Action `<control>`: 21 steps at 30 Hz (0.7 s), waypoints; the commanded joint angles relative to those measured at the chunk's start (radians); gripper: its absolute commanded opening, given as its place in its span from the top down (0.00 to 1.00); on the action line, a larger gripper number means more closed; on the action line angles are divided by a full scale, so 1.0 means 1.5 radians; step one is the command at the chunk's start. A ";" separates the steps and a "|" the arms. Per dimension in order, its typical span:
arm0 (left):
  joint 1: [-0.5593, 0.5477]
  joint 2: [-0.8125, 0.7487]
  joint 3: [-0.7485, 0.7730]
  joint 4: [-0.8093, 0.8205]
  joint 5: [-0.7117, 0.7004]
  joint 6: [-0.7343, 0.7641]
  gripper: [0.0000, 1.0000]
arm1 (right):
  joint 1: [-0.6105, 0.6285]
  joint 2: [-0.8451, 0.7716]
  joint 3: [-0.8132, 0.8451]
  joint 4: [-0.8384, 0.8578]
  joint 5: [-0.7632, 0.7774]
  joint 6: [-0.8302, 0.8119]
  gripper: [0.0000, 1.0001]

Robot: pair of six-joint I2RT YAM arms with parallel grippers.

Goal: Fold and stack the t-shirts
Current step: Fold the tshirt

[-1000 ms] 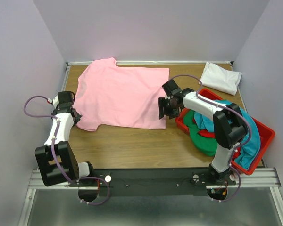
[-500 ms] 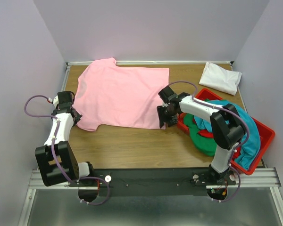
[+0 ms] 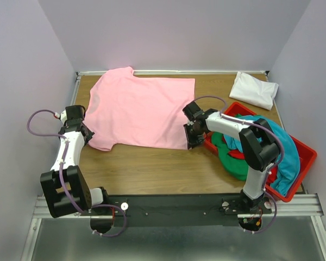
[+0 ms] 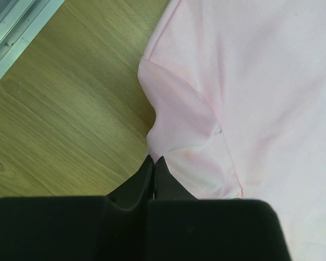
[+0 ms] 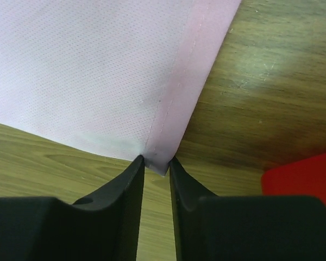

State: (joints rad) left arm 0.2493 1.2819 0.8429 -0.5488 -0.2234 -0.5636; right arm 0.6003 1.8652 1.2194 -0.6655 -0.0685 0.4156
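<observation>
A light pink t-shirt lies spread flat on the wooden table. My left gripper is at its near-left sleeve. In the left wrist view the jaws are shut on the edge of that sleeve. My right gripper is at the shirt's near-right hem corner. In the right wrist view its jaws stand a little apart with the corner of the hem between the tips. A folded white t-shirt lies at the back right. Teal, green and red shirts are piled in the bin.
A red plastic bin stands at the right, close to my right gripper; its corner shows in the right wrist view. Bare wood lies between the pink shirt and the near edge. A metal rail runs along the table's left side.
My right gripper has moved toward the near edge along the shirt's right hem and come down at its near-right corner. The left arm and the shirt have not moved.
</observation>
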 commanded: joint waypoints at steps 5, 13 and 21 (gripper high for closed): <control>0.005 -0.025 0.009 -0.017 0.017 0.014 1.00 | -0.001 0.009 -0.018 0.004 0.008 -0.009 0.98; 0.007 -0.053 0.022 -0.046 0.021 0.015 1.00 | -0.001 -0.044 0.026 -0.124 -0.018 -0.011 0.98; 0.006 -0.092 0.024 -0.074 0.029 0.023 1.00 | -0.001 -0.078 0.052 -0.185 -0.040 0.008 0.98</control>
State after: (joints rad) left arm 0.2497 1.1797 0.8539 -0.6308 -0.2024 -0.5457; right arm 0.6003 1.7885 1.2411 -0.8520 -0.1047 0.4145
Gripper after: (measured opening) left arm 0.009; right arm 0.023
